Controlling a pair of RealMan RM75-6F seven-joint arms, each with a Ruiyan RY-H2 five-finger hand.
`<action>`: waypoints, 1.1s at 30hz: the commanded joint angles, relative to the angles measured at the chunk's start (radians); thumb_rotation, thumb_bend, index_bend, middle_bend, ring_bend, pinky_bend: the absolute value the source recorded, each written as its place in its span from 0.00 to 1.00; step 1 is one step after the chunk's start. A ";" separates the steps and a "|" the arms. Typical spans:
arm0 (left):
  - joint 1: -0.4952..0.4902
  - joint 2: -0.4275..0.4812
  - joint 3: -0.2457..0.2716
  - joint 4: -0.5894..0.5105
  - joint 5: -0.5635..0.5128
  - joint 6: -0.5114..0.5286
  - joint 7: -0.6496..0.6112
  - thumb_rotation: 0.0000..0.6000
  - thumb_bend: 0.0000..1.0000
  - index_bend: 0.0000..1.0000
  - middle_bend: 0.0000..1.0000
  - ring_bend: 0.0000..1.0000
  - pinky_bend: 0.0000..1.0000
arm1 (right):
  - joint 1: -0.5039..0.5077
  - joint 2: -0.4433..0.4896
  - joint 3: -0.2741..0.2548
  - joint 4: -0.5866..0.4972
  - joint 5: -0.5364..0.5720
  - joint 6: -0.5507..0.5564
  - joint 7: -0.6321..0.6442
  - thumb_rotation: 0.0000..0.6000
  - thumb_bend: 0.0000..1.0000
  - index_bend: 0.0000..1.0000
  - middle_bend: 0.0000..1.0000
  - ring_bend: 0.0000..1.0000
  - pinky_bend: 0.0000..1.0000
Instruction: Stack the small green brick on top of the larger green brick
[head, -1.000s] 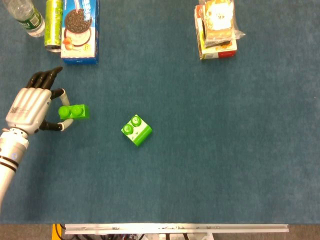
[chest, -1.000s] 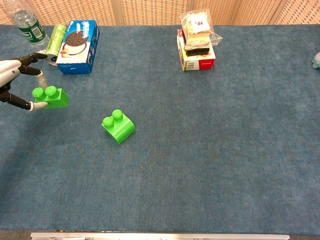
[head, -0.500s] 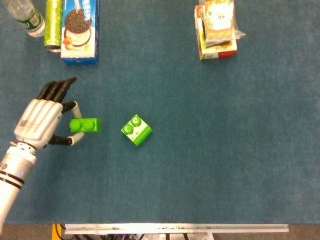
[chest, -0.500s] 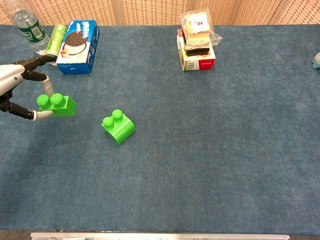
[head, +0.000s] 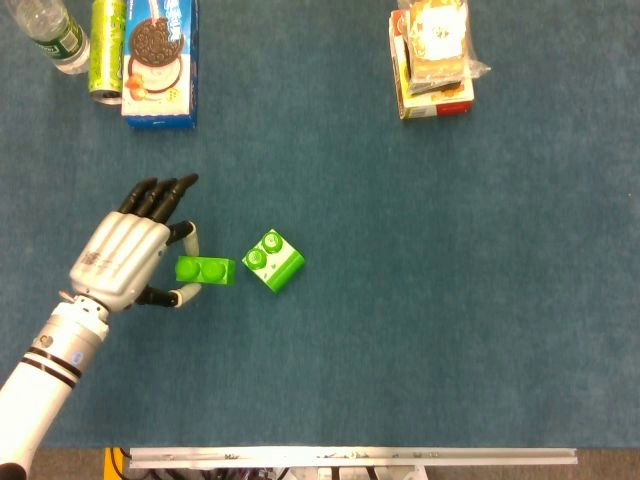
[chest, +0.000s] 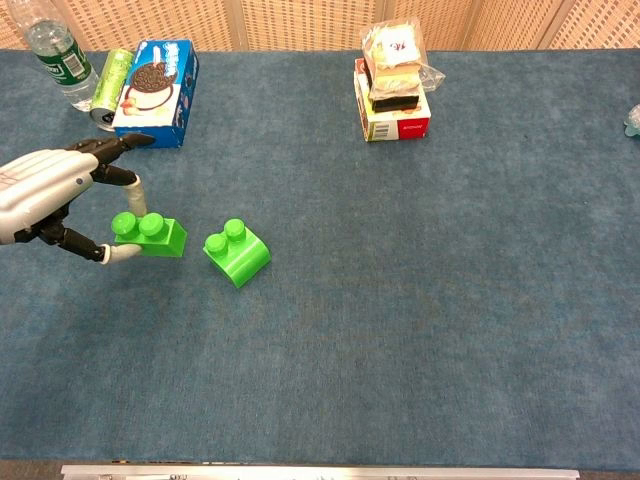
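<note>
My left hand (head: 128, 258) (chest: 52, 192) pinches the small green brick (head: 205, 270) (chest: 150, 235) between thumb and a finger, its other fingers spread. The brick hangs just left of the larger green brick (head: 273, 260) (chest: 237, 252), which lies on the blue cloth with its two studs up, turned at an angle. A narrow gap separates the two bricks. My right hand shows in neither view.
At the back left stand a blue cookie box (head: 160, 62) (chest: 152, 80), a green can (head: 107, 50) (chest: 111, 77) and a water bottle (head: 50, 35) (chest: 55, 58). A stack of snack packs (head: 433, 58) (chest: 392, 84) sits at the back right. The table's front edge (head: 350, 457) runs along the bottom.
My left hand has carried the small green brick rightward and toward the near edge, from well left of the larger brick to just beside it. The larger brick has not moved.
</note>
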 joint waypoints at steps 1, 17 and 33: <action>-0.005 -0.009 0.000 -0.007 -0.005 -0.003 0.018 1.00 0.23 0.51 0.00 0.00 0.00 | -0.004 0.003 0.005 0.002 0.008 0.003 0.006 1.00 0.25 0.22 0.24 0.12 0.32; -0.047 -0.048 -0.022 -0.026 -0.054 -0.028 0.094 1.00 0.23 0.52 0.00 0.00 0.00 | -0.024 0.000 0.040 0.007 0.065 0.028 0.002 1.00 0.25 0.22 0.24 0.12 0.32; -0.082 -0.127 -0.022 0.011 -0.147 -0.044 0.188 1.00 0.23 0.52 0.00 0.00 0.00 | -0.040 0.005 0.062 0.008 0.095 0.040 0.015 1.00 0.25 0.22 0.24 0.12 0.32</action>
